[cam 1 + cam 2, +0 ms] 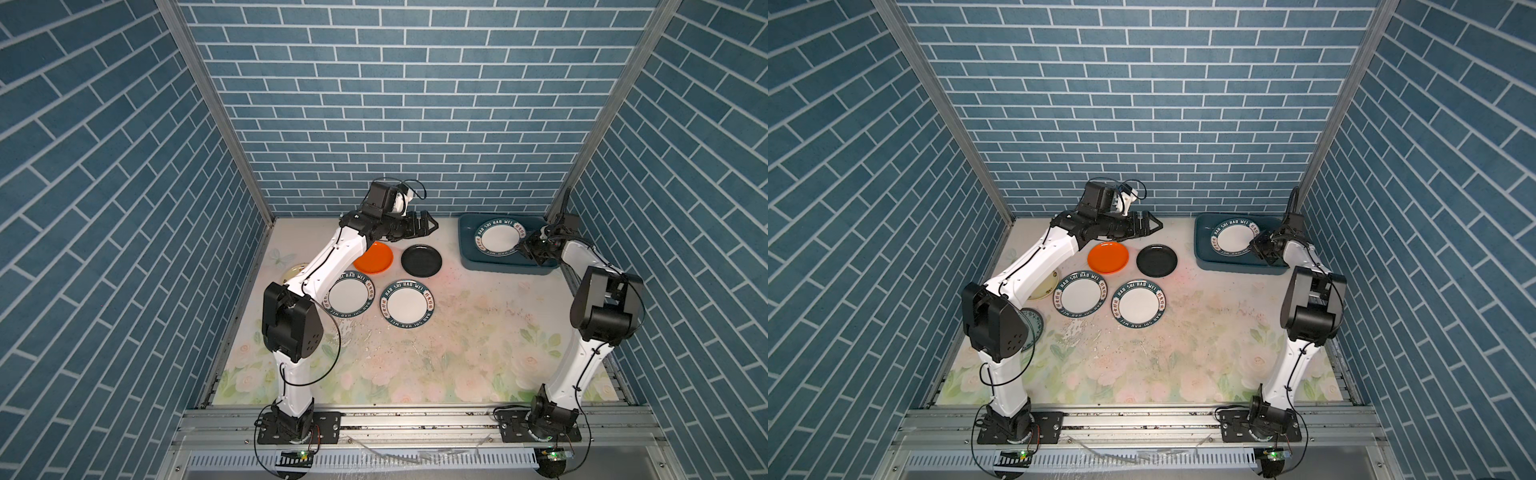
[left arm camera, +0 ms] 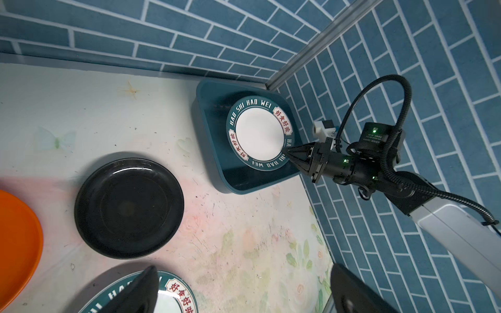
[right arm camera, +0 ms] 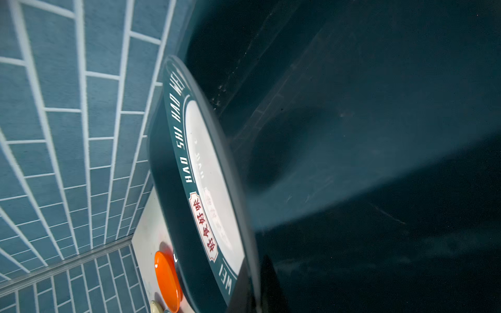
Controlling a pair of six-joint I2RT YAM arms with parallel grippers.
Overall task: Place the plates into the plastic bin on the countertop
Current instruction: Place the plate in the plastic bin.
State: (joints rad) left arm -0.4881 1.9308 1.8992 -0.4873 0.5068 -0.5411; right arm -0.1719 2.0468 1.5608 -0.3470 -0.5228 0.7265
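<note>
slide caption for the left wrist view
Right gripper pinches the rim of a lettered white plate inside the teal bin; black plate on the countertop.

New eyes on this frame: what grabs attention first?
The right gripper, shut on the rim of a white lettered plate, holds it seemingly tilted inside the plastic bin in the far right corner. The left gripper hangs open above the countertop by the back wall, near the orange plate and black plate.

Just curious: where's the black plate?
In both top views the black plate lies far back on the countertop, between the orange plate and the plastic bin.
</note>
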